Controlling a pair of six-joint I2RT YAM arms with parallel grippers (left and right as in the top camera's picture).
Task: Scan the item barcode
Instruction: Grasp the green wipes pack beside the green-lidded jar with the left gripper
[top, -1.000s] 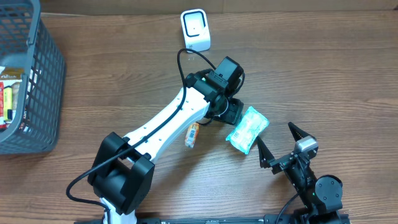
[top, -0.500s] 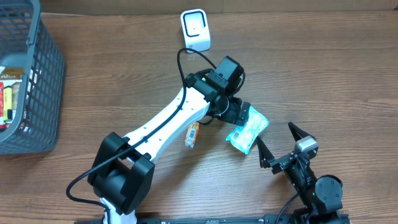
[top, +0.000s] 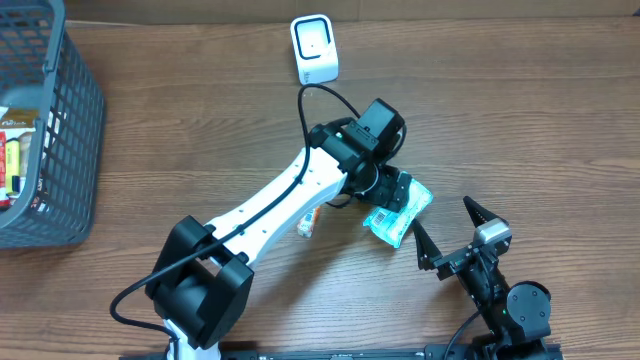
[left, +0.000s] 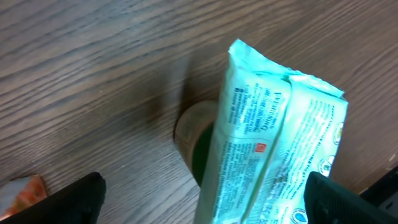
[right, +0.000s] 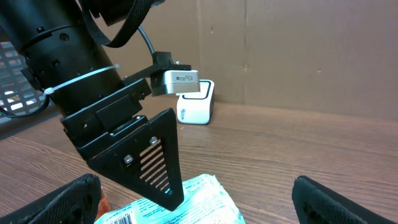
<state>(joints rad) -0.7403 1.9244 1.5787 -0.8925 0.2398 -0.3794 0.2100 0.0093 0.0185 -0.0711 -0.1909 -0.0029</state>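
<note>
The item is a teal plastic packet (top: 403, 211) propped on a round object on the wooden table, with a barcode near its lower left end. My left gripper (top: 392, 195) hangs over its left part with the jaws open. In the left wrist view the packet (left: 273, 143) lies between the spread fingertips (left: 68, 198), close to the right one, with the round object and a small orange packet on the left. The white scanner (top: 314, 48) stands at the back of the table. My right gripper (top: 446, 230) is open just right of the packet. Its view shows the packet (right: 193, 202) below and the scanner (right: 196, 109) behind.
A grey mesh basket (top: 60, 120) holding several packaged goods stands at the far left. A small orange packet (top: 308, 222) lies beside the left arm's white forearm (top: 270, 200). A cardboard wall rises behind the scanner in the right wrist view.
My left gripper has moved right and a little toward the front, from beside the packet to over it, and its jaws have spread wider. The right arm has not moved.
</note>
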